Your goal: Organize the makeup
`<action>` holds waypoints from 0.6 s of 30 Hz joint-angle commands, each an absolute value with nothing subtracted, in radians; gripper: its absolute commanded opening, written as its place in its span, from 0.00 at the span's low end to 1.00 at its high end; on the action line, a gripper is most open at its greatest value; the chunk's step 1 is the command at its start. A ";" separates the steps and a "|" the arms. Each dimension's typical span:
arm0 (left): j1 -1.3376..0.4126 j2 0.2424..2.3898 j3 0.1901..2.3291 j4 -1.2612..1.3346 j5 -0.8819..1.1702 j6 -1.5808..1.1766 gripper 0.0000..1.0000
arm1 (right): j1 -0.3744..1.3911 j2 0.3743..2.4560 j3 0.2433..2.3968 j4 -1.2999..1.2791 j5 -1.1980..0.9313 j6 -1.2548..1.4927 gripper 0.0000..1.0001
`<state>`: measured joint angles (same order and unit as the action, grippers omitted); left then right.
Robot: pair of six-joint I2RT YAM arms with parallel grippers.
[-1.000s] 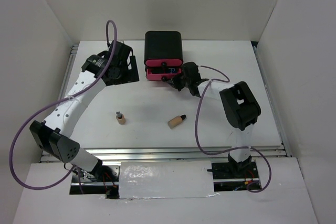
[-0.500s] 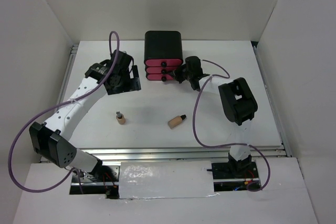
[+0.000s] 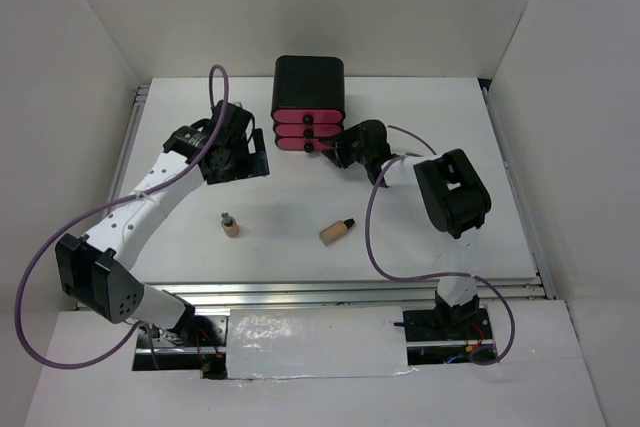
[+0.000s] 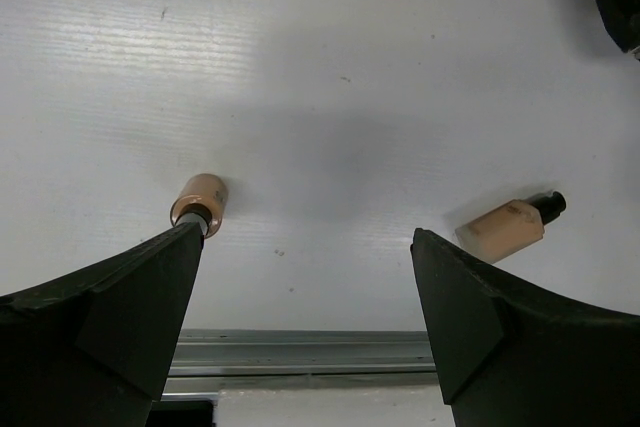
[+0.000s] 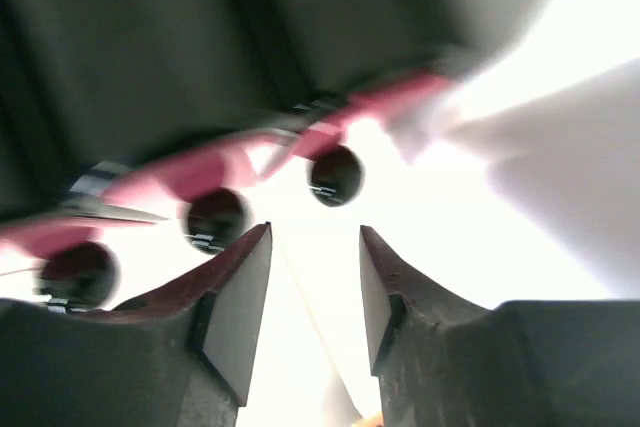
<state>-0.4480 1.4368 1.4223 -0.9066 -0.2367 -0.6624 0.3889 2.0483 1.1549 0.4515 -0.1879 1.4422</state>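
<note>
The right gripper (image 5: pixel 315 234) has its jaws a little apart with nothing between them. Just beyond its fingertips (image 5: pixel 250 247) the wrist view shows, blurred, three dark knobs (image 5: pixel 336 175) on pink drawers (image 3: pixel 307 130). From above, this gripper sits close in front of the drawers, toward their right end. Whether it touches them cannot be told. All three drawers sit flush in the black box (image 3: pixel 310 85), which stands at the far middle of the table (image 3: pixel 450 117).

The left gripper (image 4: pixel 308 237) has its jaws wide apart and empty, held above the table. It is to the left of the box and apart from it.

Two beige bottles lie in the near half of the table, well apart from both grippers. The left bottle (image 3: pixel 230 224) stands upright with its dark cap up. In the left wrist view it appears just at the tip of the left finger (image 4: pixel 150 277). The right bottle (image 3: pixel 338 231) lies on its side, with its black cap pointing toward the far right. The two bottles are apart from each other, with bare table between them.
</note>
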 commanded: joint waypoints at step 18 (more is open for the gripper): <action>-0.445 1.368 1.390 -0.784 -0.133 -0.666 0.99 | 0.390 2.144 1.178 0.603 -0.262 1.459 0.53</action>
<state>-0.4480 1.4101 1.3678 -0.8032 -0.1505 -0.6617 0.3889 2.1353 1.1343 0.5495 -0.2497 1.4609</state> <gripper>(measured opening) 0.994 0.533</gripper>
